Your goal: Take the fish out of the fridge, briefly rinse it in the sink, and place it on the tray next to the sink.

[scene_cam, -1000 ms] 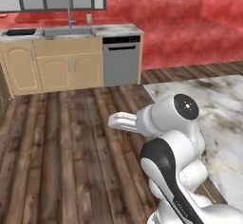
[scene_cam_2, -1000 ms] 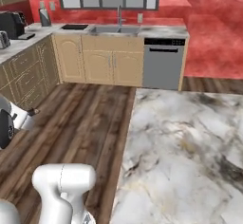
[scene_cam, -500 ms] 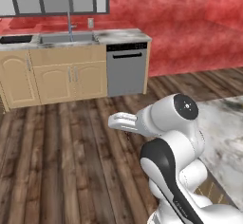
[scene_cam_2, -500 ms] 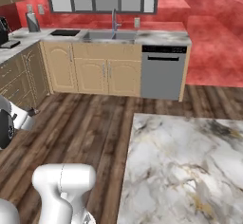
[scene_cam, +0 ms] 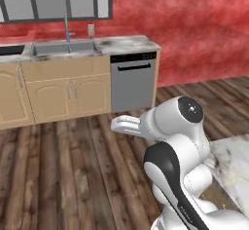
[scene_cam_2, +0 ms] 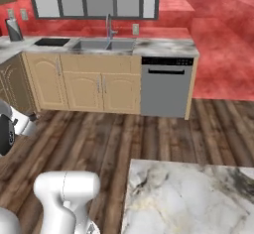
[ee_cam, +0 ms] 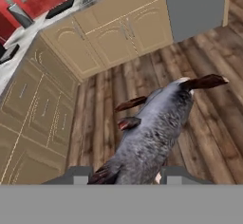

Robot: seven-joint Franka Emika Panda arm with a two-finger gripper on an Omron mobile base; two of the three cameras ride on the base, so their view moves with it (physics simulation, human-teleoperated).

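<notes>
The sink (scene_cam_2: 104,44) sat mid-counter, well ahead across the wooden floor. The gripper (ee_cam: 124,174) was clamped on the fish (ee_cam: 152,133), carried in the air. Fetching looked done; rinsing and traying remained.

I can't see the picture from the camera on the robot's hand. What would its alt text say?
A dark-grey fish with reddish fins is held between the gripper fingertips, its thin tail pointing away from the camera. Beyond it lie the dark wooden floor, light wood cabinets and the grey front of a dishwasher.
</notes>
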